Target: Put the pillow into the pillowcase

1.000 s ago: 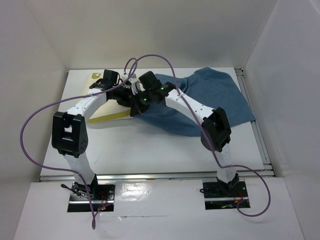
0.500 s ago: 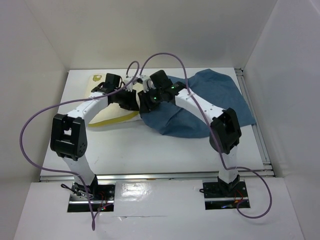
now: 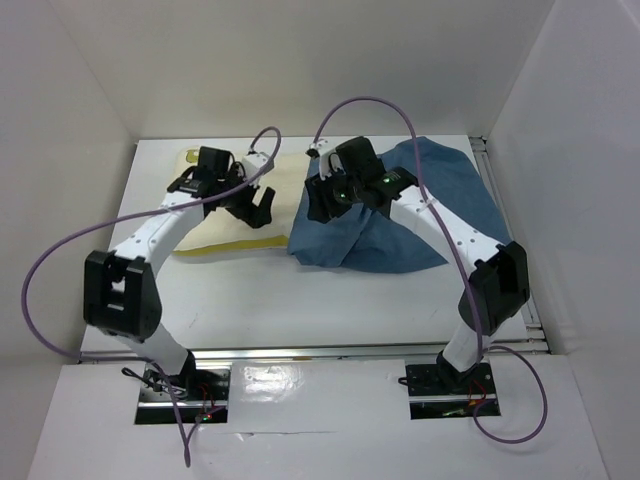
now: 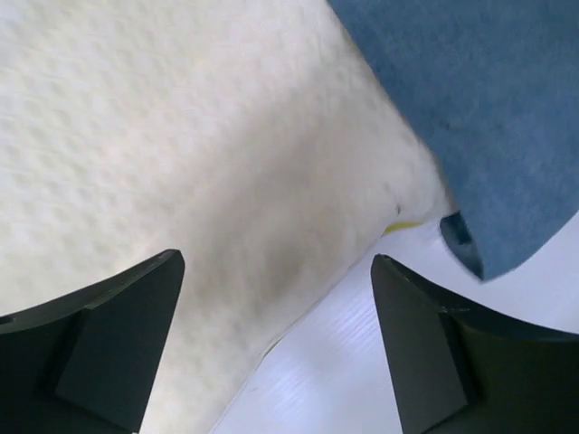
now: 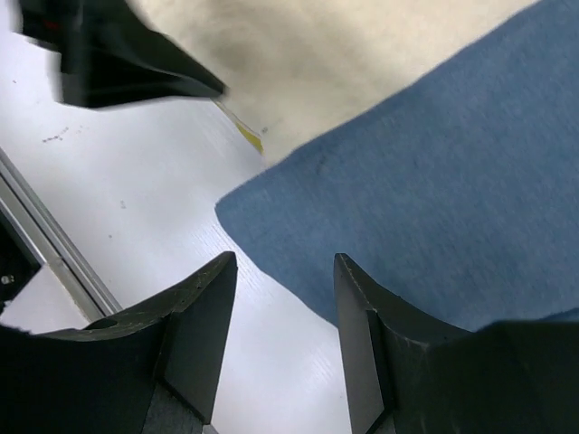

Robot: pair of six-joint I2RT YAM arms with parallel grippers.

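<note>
The pillow [image 3: 225,232] is lying on the table [image 3: 300,300] at the back left. The pillowcase [image 3: 440,200] is covering its right end. The left gripper [image 3: 262,208] is hanging over the pillow, fingers spread wide, gripping nothing. The right gripper [image 3: 318,203] is hovering above the pillowcase's edge, fingers apart, empty too.

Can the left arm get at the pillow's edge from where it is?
Probably yes. The left arm holds its jaws open just above the pillow, with the pillow's edge bare between them. The pillowcase overlaps only its right end.
</note>
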